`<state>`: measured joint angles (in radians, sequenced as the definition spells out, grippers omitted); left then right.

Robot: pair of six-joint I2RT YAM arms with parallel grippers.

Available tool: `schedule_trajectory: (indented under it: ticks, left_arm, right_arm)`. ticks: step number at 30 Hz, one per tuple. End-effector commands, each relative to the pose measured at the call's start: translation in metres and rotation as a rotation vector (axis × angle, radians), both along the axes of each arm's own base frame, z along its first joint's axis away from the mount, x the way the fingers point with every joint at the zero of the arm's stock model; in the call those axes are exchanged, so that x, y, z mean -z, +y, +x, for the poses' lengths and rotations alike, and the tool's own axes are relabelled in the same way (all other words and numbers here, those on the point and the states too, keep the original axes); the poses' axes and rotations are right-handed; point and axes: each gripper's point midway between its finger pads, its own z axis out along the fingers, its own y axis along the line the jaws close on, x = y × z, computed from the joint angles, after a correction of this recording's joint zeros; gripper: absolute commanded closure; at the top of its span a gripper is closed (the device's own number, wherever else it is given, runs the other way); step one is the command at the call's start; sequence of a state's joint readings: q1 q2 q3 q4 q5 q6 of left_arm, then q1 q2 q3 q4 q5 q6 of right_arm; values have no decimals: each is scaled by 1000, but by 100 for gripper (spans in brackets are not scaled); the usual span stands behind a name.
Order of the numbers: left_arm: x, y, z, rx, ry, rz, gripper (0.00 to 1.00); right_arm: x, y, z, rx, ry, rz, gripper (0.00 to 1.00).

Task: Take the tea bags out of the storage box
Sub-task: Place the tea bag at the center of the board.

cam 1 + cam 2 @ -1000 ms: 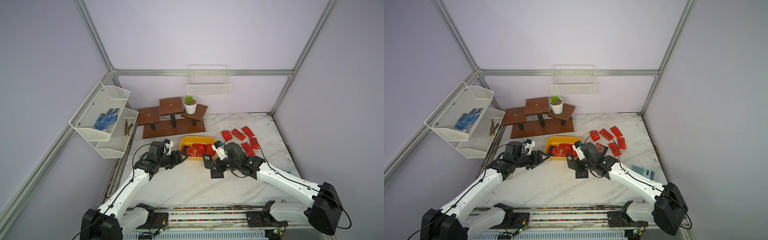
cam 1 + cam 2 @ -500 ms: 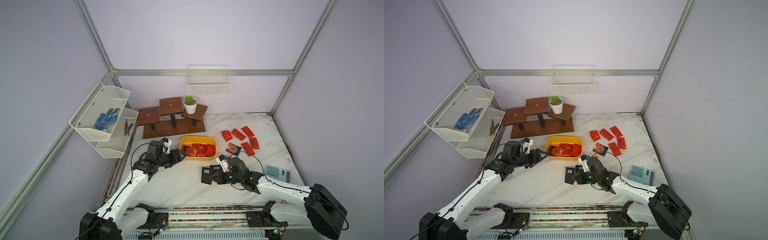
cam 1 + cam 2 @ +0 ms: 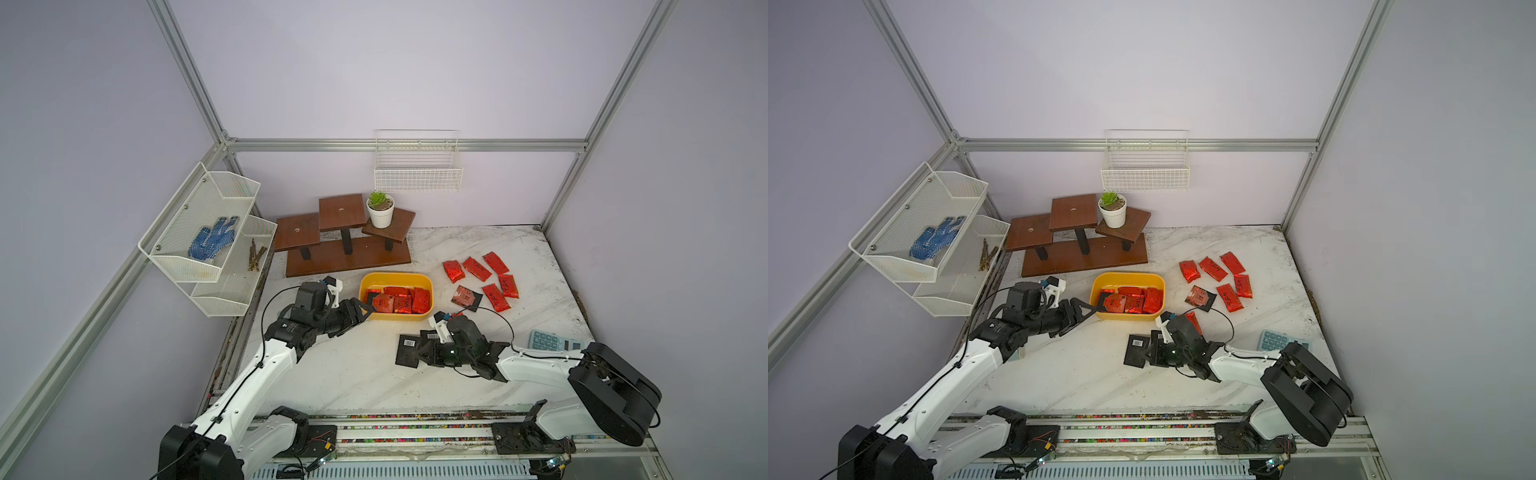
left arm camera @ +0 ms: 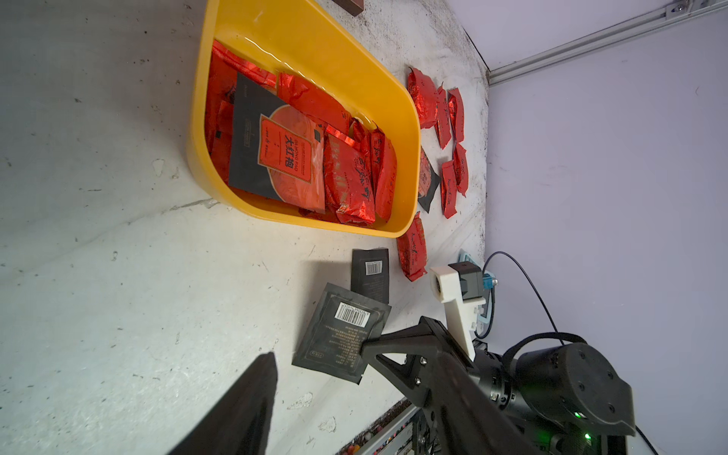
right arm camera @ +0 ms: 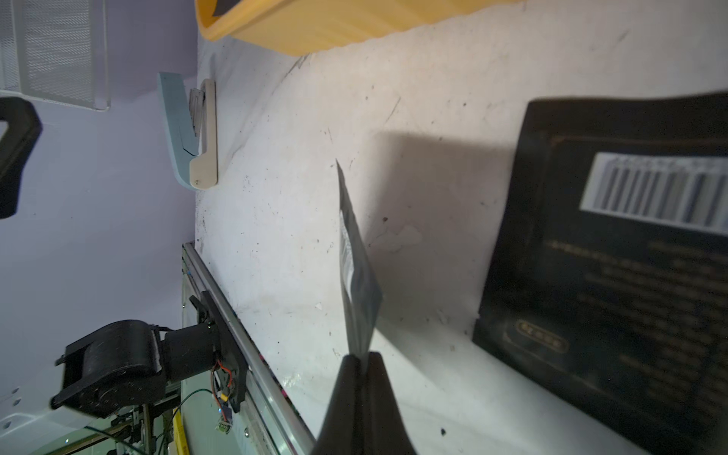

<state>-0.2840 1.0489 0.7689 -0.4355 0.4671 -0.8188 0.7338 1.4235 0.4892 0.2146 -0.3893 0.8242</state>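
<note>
The left hand is hovering released at the left end of the yellow storage box, which is sitting mid-counter and holding red tea bags and an orange-faced sachet. The right hand is clenching the edge of a black sachet, just beside a second barcode sachet that is lying flat. Loose red pouches are lying beyond the box. The right arm is covering part of the calculator and a stray pouch. In the right wrist view the flat sachet is showing blurred and cut off.
</note>
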Motion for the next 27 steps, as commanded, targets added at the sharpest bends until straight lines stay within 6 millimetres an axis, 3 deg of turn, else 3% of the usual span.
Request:
schedule_trajectory:
  ticks: [1,6,11,15,22,27]
  left_arm:
    - [-15,-2,7,13,-60,4,34]
    - [-9,-2,12,14,-48,12,34]
    - [-6,2,20,15,-37,37,34]
    - [-4,11,28,-2,-26,26,34]
    - [2,26,42,-29,-8,-45,34]
    - [9,34,45,-45,5,-74,34]
  right_arm:
    - [0,-10,15,40,-46,-77,83]
    - [-4,-30,20,72,-94,-178,66]
    - [-21,-46,20,65,-163,-266,64]
    - [-49,-49,25,48,-248,-285,62]
    - [-106,-20,49,-41,-405,-231,53]
    - [-114,21,71,-170,-380,-223,48]
